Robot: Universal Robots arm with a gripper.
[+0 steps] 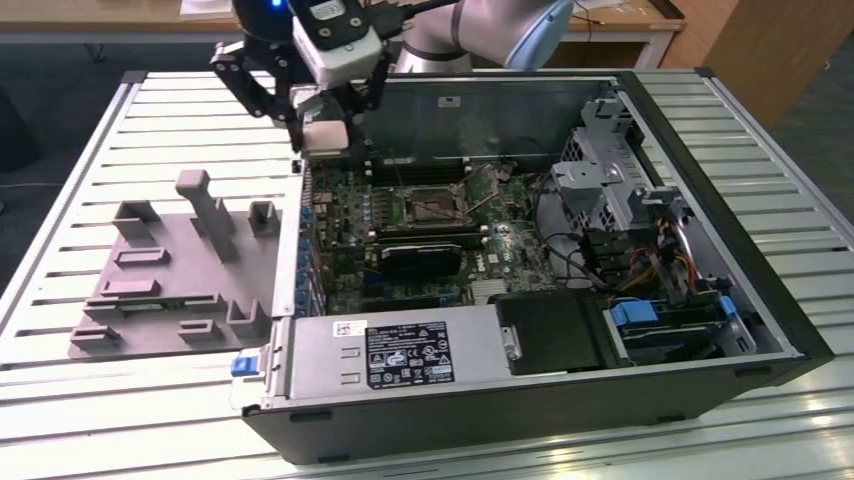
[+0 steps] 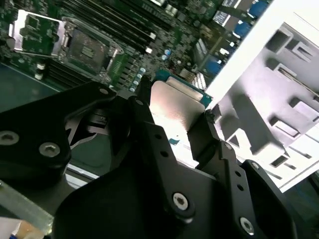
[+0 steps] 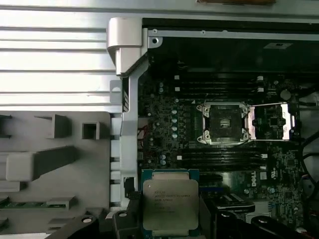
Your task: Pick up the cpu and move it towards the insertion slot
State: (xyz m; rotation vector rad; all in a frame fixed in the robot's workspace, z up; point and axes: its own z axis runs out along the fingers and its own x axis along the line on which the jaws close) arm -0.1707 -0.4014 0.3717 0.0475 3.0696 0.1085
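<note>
The gripper is clamped on the cpu, apparently above the case edge; the insertion slot lies well apart.

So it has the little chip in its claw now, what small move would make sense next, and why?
Probably a short sideways carry toward the insertion slot. The gripper is shut on the cpu, held above the edge of the computer case near the grey fixture tray, while the socket lies open further in on the green board, apart from the chip.
</note>
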